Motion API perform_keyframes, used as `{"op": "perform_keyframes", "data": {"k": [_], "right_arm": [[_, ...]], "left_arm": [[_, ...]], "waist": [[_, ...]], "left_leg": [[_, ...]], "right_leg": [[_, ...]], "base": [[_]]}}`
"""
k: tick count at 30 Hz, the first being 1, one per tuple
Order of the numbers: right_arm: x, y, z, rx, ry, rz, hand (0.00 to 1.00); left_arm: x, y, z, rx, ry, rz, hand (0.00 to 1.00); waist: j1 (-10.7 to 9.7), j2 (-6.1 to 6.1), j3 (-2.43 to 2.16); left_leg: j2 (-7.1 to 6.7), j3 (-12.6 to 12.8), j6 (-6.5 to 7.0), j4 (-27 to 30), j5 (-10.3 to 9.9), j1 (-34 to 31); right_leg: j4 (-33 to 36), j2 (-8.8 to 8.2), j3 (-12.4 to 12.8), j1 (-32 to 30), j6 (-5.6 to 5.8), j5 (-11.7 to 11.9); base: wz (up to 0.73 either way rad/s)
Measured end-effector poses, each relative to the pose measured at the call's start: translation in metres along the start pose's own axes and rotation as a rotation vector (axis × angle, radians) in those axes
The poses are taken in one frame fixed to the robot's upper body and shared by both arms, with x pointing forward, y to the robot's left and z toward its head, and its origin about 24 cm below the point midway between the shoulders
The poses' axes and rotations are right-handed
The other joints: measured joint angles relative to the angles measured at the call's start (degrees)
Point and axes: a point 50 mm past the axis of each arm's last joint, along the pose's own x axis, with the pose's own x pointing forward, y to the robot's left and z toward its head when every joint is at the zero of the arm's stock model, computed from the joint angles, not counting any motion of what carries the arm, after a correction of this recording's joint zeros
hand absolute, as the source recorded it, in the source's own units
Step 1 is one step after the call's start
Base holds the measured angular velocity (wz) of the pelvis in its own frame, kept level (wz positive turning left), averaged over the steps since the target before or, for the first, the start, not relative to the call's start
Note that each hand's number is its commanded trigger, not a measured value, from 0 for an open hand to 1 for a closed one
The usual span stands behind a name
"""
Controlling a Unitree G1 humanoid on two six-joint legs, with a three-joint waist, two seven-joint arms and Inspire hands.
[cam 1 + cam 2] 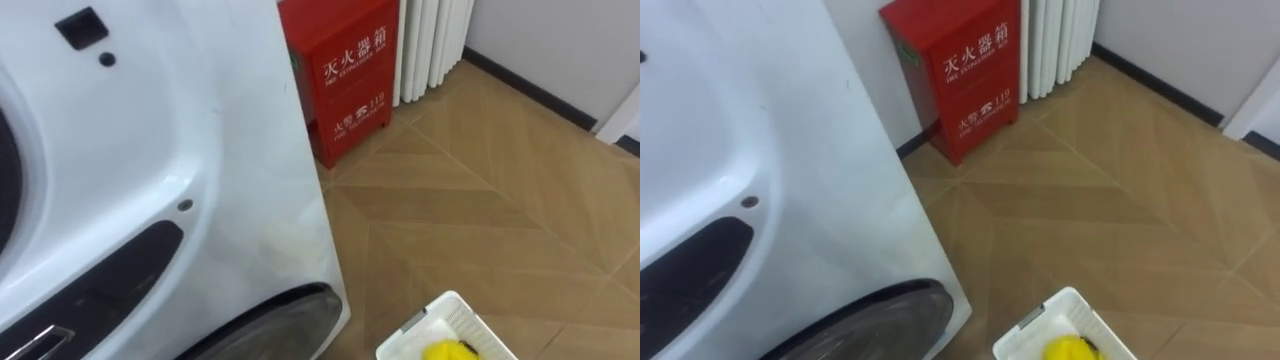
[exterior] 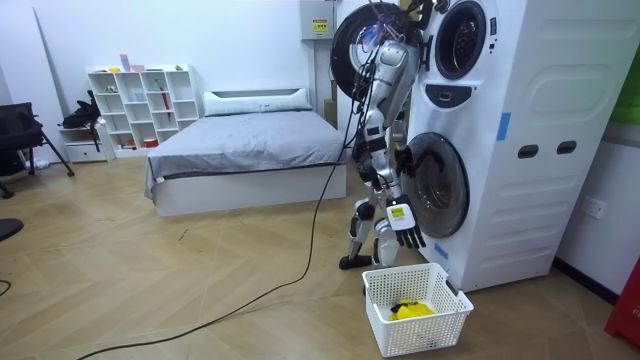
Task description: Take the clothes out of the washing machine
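Close at the left, white washing machine point(image 1: 150, 180) front with a dark door rim low down. Below the right robot hand point(image 2: 405, 225), white basket point(image 2: 435, 335) on the wooden floor point(image 1: 480, 200), with the yellow cloth point(image 2: 410, 310) lying inside. Hangs there with fingers straight and apart, gripping nothing. Left robot hand point(image 2: 404, 157) higher up, beside the lower door point(image 2: 435, 185); cannot tell its grip. Well beyond both hands, red cabinet point(image 1: 345, 70) and white radiator point(image 1: 430, 45) against the wall.
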Motion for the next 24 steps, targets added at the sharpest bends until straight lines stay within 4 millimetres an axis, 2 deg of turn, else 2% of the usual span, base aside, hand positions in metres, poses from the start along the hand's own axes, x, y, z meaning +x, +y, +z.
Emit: {"op": "perform_keyframes", "data": {"k": [10,12,18,22,24], "right_arm": [[0.001,0.0,0.006,-0.003,-0.023,-0.007,0.0],[0.001,0.001,0.01,-0.002,-0.047,-0.003,0.0],[0.0,0.0,0.01,0.001,-0.054,-0.001,0.0],[-0.003,-0.003,-0.003,0.003,-0.012,0.0,0.0],[-0.007,-0.006,-0.017,-0.003,0.038,0.012,0.0]], "left_arm": [[0.0,0.0,0.002,-0.006,-0.017,-0.001,0.0],[0.0,0.0,0.0,-0.007,-0.015,-0.001,0.0],[0.0,0.001,0.0,-0.006,-0.015,-0.002,0.0],[0.0,0.001,-0.002,-0.001,-0.009,-0.016,0.0],[-0.001,0.001,-0.005,0.023,-0.006,-0.026,0.0]], "waist": [[1.1,-0.01,-0.05],[1.0,-0.1,-0.16],[1.3,-1.06,-0.82],[1.2,-1.22,-0.8],[1.2,-1.55,-0.74]], "left_leg": [[0.12,-0.4,-0.05,-0.1,0.0,-0.1],[0.14,-0.4,-0.05,-0.1,0.0,0.1],[0.11,-0.8,0.06,0.0,0.1,0.3],[0.33,-0.9,0.05,-0.1,0.1,1.6],[0.42,-1.4,0.01,-0.5,0.1,3.1]], "right_leg": [[0.3,-0.54,-1.7,0.0,-0.23,0.0],[0.2,-1.15,-3.7,0.2,-0.42,0.1],[0.1,-1.75,-4.3,0.6,-0.49,0.0],[-1.0,-1.78,-4.8,2.3,-0.53,0.0],[-1.1,-1.78,-5.2,3.9,-0.6,-0.3]], "base": [[0.03],[0.0],[0.05],[0.04],[0.08]]}}
